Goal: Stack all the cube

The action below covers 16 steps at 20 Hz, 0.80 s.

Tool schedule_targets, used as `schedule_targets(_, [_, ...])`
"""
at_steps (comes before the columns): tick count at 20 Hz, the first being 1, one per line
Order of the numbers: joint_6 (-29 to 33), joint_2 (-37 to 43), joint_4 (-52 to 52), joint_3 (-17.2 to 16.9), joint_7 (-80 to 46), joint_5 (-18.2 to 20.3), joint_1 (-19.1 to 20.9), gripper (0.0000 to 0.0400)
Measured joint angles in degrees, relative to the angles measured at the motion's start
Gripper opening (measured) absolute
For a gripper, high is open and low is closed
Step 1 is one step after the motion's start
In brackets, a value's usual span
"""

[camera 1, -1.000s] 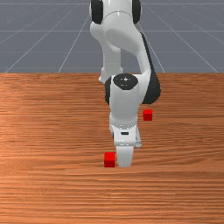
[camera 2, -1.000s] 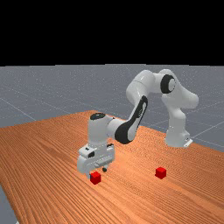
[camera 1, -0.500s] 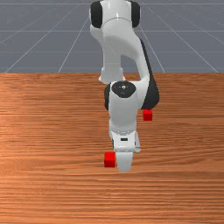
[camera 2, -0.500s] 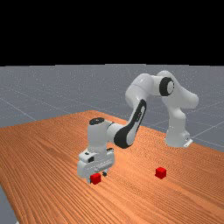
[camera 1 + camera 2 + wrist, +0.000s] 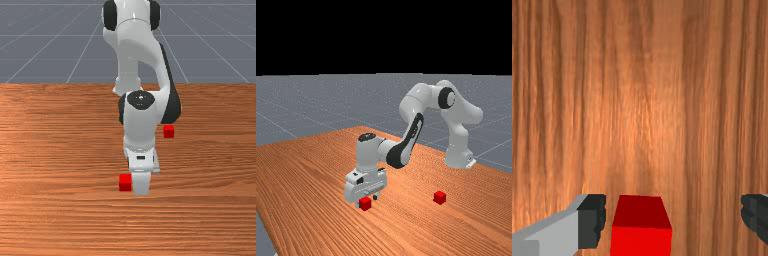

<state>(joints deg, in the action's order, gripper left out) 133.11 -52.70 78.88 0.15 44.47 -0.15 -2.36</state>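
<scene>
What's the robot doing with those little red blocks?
The white robot arm is meant to stack them, and it looks like it may be getting ready to grab one. Its gripper is low and open, with a red cube just outside the gap between the fingers, closer to one than the other. It isn't squeezing that cube. Another red cube sits by itself on the wooden table, nearer the robot's base.
</scene>
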Motion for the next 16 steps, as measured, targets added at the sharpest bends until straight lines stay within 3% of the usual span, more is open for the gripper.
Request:
schedule_targets(7, [-0.66,-0.35,-0.56,-0.06,0.16,0.08,0.33,0.0400])
schedule_targets(8, [23.45,5.92,16.21,-1.47,-0.73,-0.16,-0.81,0.0245])
schedule_targets(9, [5.79,5.41,10.76,-0.11,-0.01,0.03,0.23,0.0148])
schedule_targets(10, [5.69,5.42,10.81,-0.10,0.00,0.04,0.22,0.0090])
schedule_targets(12, [6.25,5.64,11.23,0.03,0.13,0.16,0.32,0.0033])
schedule_targets(13, [6.25,5.64,11.21,-0.10,-0.01,0.04,0.21,0.0177])
schedule_targets(14, [-2.88,-3.26,-5.54,0.20,0.43,0.33,0.51,0.0265])
schedule_targets(16, [-2.88,-3.28,-5.50,0.29,0.61,0.43,0.68,0.0350])
